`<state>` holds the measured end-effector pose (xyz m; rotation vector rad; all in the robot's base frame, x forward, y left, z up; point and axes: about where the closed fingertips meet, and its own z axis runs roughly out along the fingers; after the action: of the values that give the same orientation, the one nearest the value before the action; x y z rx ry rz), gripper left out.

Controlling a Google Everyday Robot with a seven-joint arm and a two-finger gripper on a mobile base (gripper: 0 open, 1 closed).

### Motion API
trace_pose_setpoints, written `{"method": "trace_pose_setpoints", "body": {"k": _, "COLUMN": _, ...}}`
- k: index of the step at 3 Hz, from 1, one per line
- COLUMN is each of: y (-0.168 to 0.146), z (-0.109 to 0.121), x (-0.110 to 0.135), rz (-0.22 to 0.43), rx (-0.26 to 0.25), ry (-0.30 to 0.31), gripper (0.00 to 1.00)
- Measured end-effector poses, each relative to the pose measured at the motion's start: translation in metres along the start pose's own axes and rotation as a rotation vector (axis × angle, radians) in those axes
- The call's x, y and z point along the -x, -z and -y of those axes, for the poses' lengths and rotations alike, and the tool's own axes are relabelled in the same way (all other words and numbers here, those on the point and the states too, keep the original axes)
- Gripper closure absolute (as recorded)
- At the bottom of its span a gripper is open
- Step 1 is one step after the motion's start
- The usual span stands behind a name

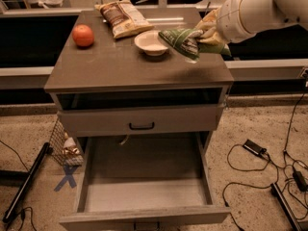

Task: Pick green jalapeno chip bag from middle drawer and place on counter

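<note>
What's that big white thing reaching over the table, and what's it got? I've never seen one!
That big white tube is a robot's arm. It reaches in from the right of this one camera view, which looks down at a grey cabinet from the front. At the arm's end is its gripper, a hand with two fingers, closed on a small crinkled green-and-white chip bag above the smooth grey-brown counter. On the counter sit a round orange fruit, a larger brown-and-tan chip bag and a white bowl. Below, the wide grey middle drawer is open.
</note>
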<state>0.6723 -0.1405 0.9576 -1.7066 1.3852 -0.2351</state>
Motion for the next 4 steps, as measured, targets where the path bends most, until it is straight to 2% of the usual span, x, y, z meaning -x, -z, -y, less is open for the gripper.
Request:
{"method": "trace_pose_setpoints", "body": {"k": 1, "y": -0.008, "z": 0.007, "x": -0.027, "rz": -0.026, "rx": 0.000, "ry": 0.024, "gripper": 1.00}}
{"method": "trace_pose_setpoints", "body": {"k": 2, "y": -0.016, "z": 0.006, "x": -0.043, "rz": -0.035, "rx": 0.004, "ry": 0.036, "gripper": 0.82}}
{"method": "trace_pose_setpoints", "body": {"k": 3, "y": -0.027, "z": 0.000, "x": -0.048, "rz": -0.029, "rx": 0.026, "ry": 0.031, "gripper": 0.59}}
{"method": "trace_pose_setpoints", "body": {"k": 4, "y": -0.030, "z": -0.001, "x": -0.047, "rz": -0.025, "rx": 0.030, "ry": 0.032, "gripper": 0.28}}
